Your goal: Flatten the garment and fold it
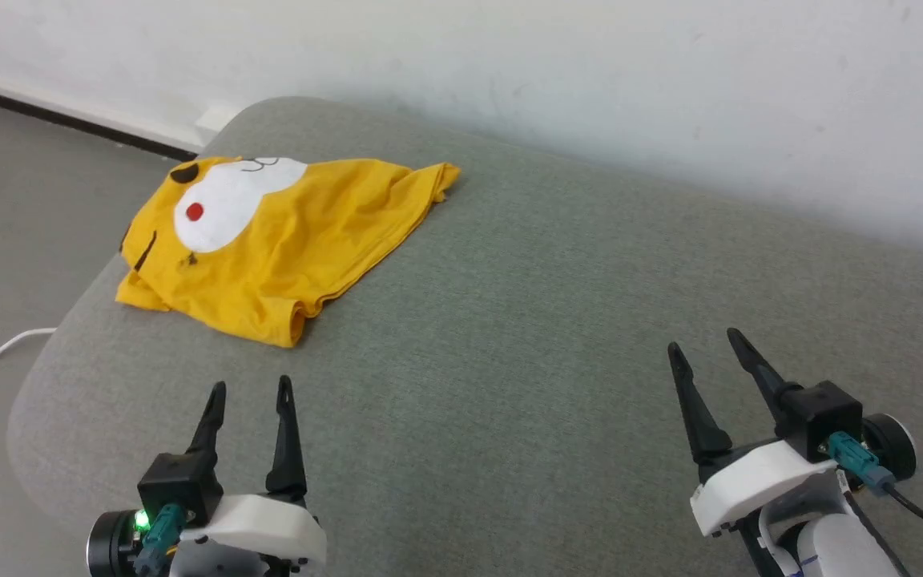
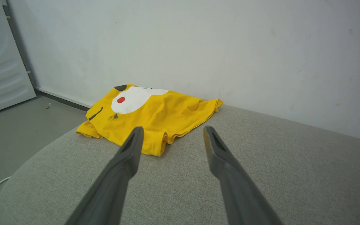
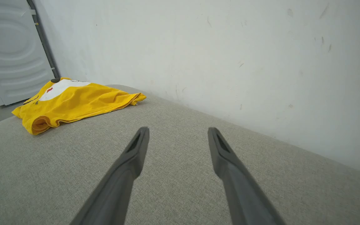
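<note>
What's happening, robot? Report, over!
Left hand open, empty. Right hand open, empty. Yellow shirt rumpled, untouched, at left end of grey cushion. Nothing blocking.

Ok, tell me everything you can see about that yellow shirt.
The yellow T-shirt is cotton-looking cloth, rumpled and loosely doubled over, not spread flat. A white patch with a red dot and black marks shows on top. It lies at the far left end of the grey padded surface, near the wall; nothing else touches it.
</note>
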